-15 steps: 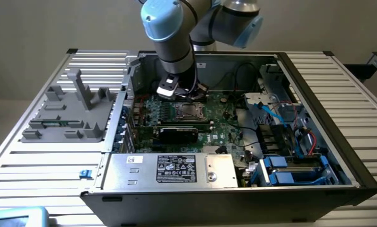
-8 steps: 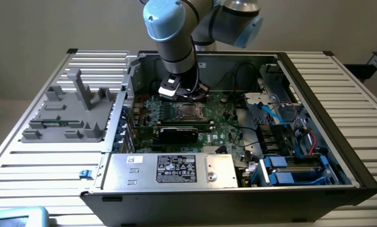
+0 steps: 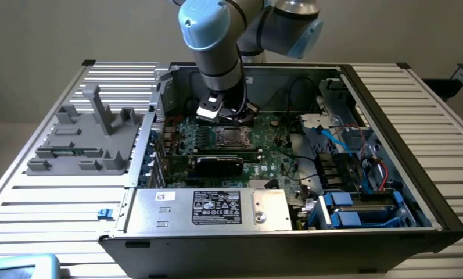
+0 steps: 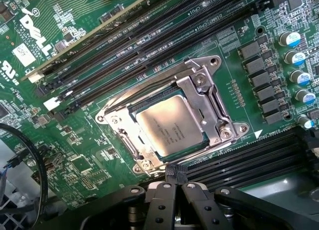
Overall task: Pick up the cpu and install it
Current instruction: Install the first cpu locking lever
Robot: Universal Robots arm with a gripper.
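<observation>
The cpu [image 4: 169,129], a flat silver square, lies inside the motherboard socket [image 4: 212,113], framed by the socket's metal bracket. In the exterior view the cpu [image 3: 231,137] shows as a pale square in the middle of the green board. My gripper [image 4: 175,174] hovers just over one edge of the socket, its two black fingers pressed together with nothing between them. Seen from outside, the gripper [image 3: 226,114] hangs inside the open computer case, slightly behind the socket.
Black memory slots [image 4: 124,60] run on both sides of the socket. A black graphics card [image 3: 219,164] sits in front of it. Cables and drive bays [image 3: 347,174] crowd the exterior view's right. A grey fixture [image 3: 88,136] stands on the slatted table at the left.
</observation>
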